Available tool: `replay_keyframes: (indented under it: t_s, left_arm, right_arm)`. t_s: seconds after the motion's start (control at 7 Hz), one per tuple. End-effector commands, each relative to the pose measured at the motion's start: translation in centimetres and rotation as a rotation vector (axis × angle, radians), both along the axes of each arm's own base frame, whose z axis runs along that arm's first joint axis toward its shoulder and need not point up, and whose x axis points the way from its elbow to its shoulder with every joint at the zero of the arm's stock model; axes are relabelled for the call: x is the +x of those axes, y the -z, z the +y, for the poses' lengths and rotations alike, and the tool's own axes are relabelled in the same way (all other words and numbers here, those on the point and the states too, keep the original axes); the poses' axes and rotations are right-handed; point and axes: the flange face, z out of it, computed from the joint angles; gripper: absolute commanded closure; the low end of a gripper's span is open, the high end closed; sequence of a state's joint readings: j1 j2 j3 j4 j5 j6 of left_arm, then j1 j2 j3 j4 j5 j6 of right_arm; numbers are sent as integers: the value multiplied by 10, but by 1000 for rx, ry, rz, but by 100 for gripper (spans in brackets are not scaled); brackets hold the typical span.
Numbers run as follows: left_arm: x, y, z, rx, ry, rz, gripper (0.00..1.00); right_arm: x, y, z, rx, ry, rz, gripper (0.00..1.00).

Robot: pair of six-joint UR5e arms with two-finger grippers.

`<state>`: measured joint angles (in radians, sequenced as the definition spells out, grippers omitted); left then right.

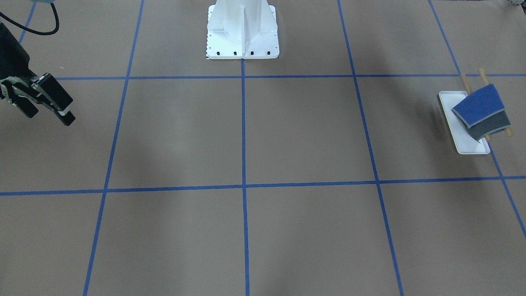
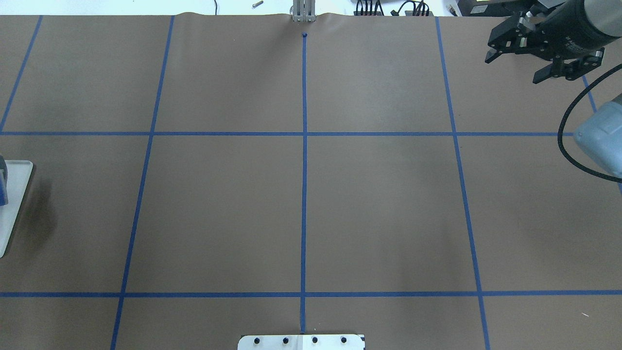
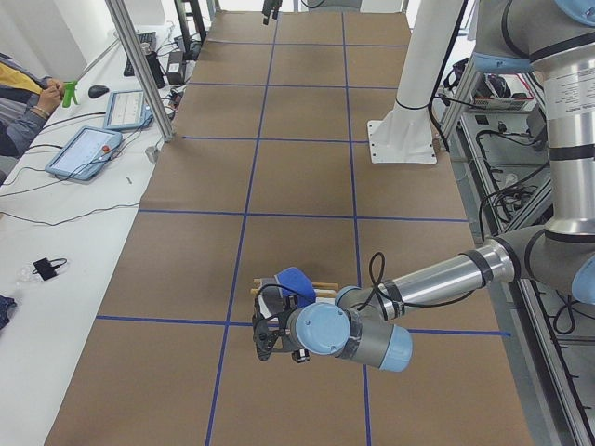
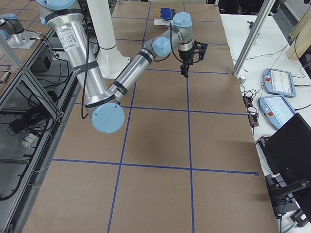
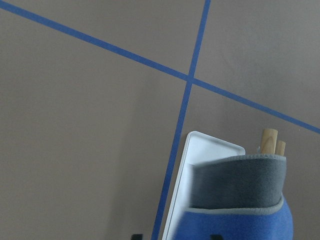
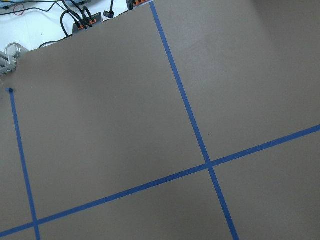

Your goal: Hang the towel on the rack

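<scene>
The towel (image 1: 480, 110), blue side up with its dark grey side showing below, hangs folded over the rack's two wooden dowels (image 1: 465, 84). The rack's white tray base (image 1: 463, 135) lies under it. The left wrist view looks down on the towel (image 5: 240, 200), the dowel ends (image 5: 269, 141) and the tray (image 5: 200, 150). Only two dark tips of my left gripper (image 5: 176, 237) show there, set apart and holding nothing. In the exterior left view it (image 3: 266, 338) hovers just beside the rack. My right gripper (image 1: 48, 116) is open and empty, far off across the table, and also shows in the overhead view (image 2: 513, 68).
The large white bolted pedestal (image 1: 242, 31) stands at the robot's side of the table. Blue tape lines grid the brown table cover. In the overhead view part of the tray and a bit of the towel show at the far left. Tablets and cables lie on the operators' bench (image 3: 88, 149).
</scene>
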<state>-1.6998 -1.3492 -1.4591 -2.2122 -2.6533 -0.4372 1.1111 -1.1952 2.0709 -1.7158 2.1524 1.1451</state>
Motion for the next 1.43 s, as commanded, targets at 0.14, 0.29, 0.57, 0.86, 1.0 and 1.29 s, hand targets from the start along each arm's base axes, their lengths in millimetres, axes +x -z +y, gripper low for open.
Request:
replay_keyframes:
  t_s: [0.14,0.29,0.57,0.86,1.0,1.29]
  left_arm:
    - [-16,50,-22,222,10,-274,2]
    - [-20,54,-35,279,-10,-349,2]
    - [-15,48,-63,268,-86,-375,2]
    - [-17,63,-92,238,-155,-381,2]
    - [-14,79,-108,211,-170,-370,2]
    - [-12,130,-126,175,-180,-345,2]
  right_arm:
    - [29,-33,-4,46,42,62,0]
    - [45,-59,-5,86,97,113,0]
    - [90,-127,-16,165,255,236,0]
    - [138,-189,-28,240,480,302,0]
    - [162,-225,-22,246,532,251,0]
    - [179,-281,11,239,615,251,0]
